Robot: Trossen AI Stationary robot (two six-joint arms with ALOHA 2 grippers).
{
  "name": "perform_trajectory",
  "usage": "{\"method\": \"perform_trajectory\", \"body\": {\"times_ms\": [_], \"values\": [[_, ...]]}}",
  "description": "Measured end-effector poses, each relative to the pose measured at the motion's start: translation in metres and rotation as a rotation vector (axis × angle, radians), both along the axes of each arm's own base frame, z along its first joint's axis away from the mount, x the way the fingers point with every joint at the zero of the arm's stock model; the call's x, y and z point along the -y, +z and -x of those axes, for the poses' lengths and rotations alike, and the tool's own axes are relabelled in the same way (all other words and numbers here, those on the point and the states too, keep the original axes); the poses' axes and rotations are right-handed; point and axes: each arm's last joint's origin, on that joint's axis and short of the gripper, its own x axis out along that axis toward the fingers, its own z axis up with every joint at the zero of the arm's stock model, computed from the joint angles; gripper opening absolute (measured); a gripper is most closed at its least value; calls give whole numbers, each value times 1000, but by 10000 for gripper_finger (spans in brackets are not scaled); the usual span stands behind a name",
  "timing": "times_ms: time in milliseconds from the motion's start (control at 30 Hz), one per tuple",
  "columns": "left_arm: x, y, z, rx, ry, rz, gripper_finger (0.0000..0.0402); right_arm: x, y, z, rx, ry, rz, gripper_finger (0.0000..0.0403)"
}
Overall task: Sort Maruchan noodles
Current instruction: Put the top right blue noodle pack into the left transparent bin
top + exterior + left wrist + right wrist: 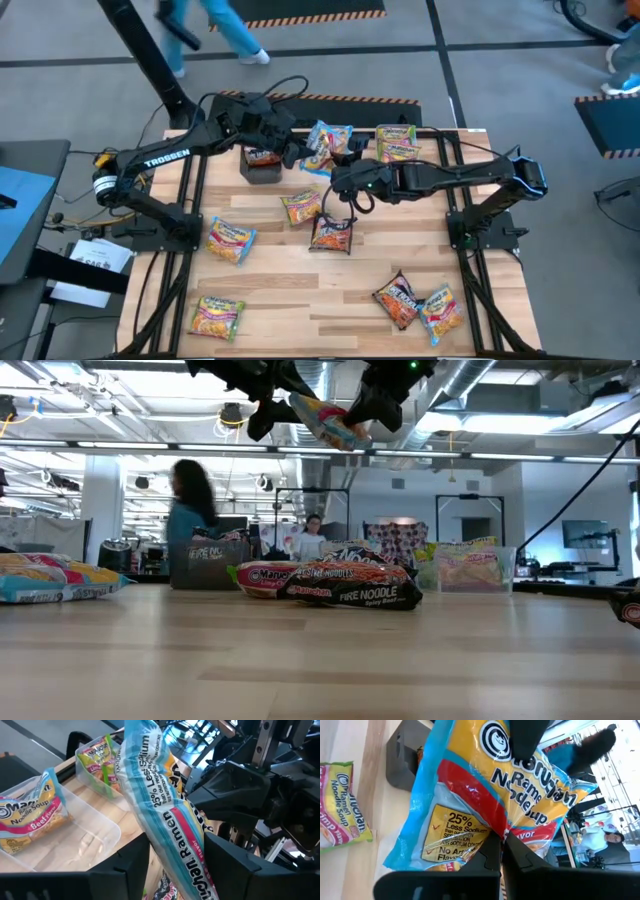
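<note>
A blue-edged Maruchan packet (167, 815) marked "25% Less Sodium" hangs high above the table between both grippers (325, 418). My right gripper (500, 847) is shut on it and my left gripper is closing around it, over the far middle of the table (318, 163). Below it a clear tub (95, 835) holds a blue-edged beef packet (30, 820). A second tub (87, 757) holds a green/yellow-edged packet. Several more packets lie flat on the table, among them a dark one (332, 235) and a yellow-edged one (231, 240). My left gripper is still part open around the packet's body (180, 845), one finger (125, 870) on each side. The packet stands on edge between them and is lifted clear of the table. My right gripper pinches a fold of the packet's body wrapper (495, 832) between its shut fingertips (487, 855). It comes from the table's right, opposite my left gripper's finger (525, 735). The packet is clear of the table.
A black box (262, 165) with a dark packet in it stands at the far left, beside the tubs. Loose packets lie at the near left (216, 315) and near right (397, 298), (440, 310). People move in the room behind the table (190, 510).
</note>
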Motion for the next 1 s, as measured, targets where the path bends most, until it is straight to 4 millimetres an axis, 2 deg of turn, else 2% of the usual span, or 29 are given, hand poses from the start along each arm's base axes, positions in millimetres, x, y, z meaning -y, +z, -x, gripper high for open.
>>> {"method": "perform_trajectory", "body": {"times_ms": [367,700,1000], "values": [[0,1,0,-1,-23,-55,66,0,0,0,-4,2,2,19],[0,1,0,-15,-42,-137,38,0,1,0,16,-30,1,68],[-1,0,1,-41,-24,-191,17,0,1,1,106,-84,-76,111]]}}
